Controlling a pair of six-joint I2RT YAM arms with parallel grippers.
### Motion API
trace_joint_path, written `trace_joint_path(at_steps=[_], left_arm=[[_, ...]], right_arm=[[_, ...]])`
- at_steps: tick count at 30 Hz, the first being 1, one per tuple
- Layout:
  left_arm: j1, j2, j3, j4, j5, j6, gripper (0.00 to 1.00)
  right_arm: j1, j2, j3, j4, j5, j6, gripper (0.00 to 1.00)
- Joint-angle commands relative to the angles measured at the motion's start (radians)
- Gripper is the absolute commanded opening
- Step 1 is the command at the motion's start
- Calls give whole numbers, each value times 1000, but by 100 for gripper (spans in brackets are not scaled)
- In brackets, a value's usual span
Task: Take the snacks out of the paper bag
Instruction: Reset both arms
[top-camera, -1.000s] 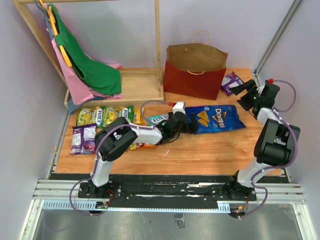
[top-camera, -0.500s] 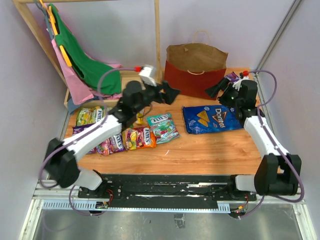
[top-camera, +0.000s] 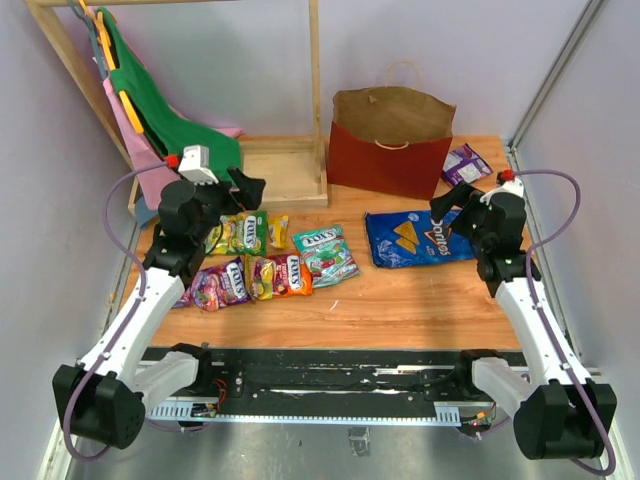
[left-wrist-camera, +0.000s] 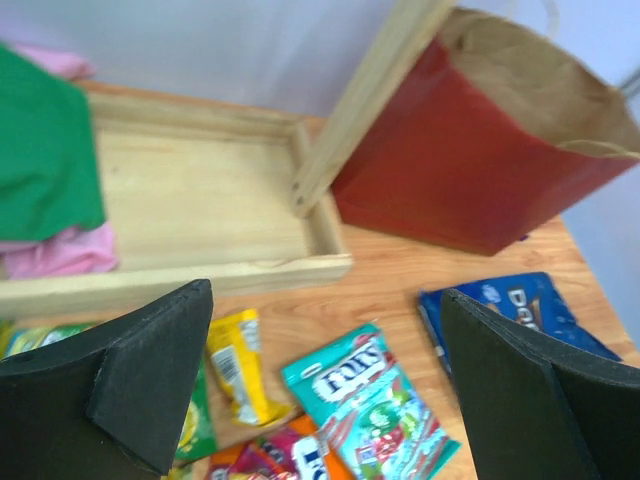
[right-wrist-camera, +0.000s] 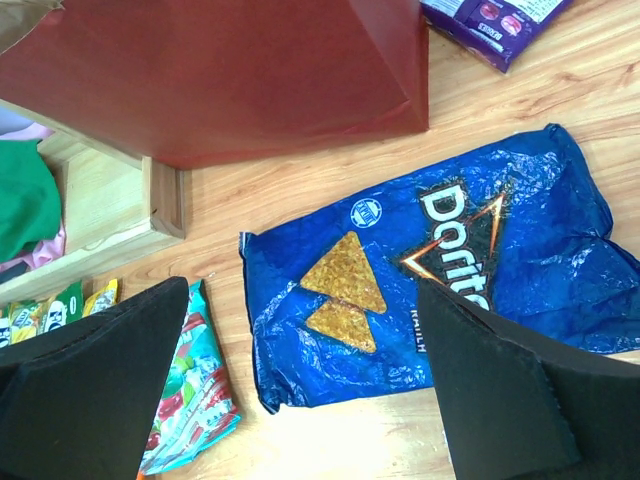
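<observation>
Left gripper (left-wrist-camera: 325, 295) and right gripper (right-wrist-camera: 300, 288) both gaping wide, holding nothing
Paper bag (top-camera: 390, 145) standing at the back, inside partly showing; left arm (top-camera: 150, 290) hiding some candy packets (top-camera: 270, 270); Doritos bag (top-camera: 415, 238) lying flat out front; both arms backing off from a moment ago

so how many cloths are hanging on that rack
3: a green cloth in front and a pink and a blue cloth behind it, all on the wooden rack at back left. Another could be hidden behind them.
</observation>
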Motion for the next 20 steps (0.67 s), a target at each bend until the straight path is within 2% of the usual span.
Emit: trace_joint_path(at_steps=[1, 13, 20], left_arm=[[59, -1, -49, -20, 46, 1, 100], [64, -29, -86, 17, 29, 20, 100], [65, -53, -95, 16, 24, 20, 100]], right_arm=[[12, -13, -2, 12, 35, -12, 98], [12, 45, -13, 23, 15, -34, 99], [12, 16, -51, 48, 31, -47, 98]])
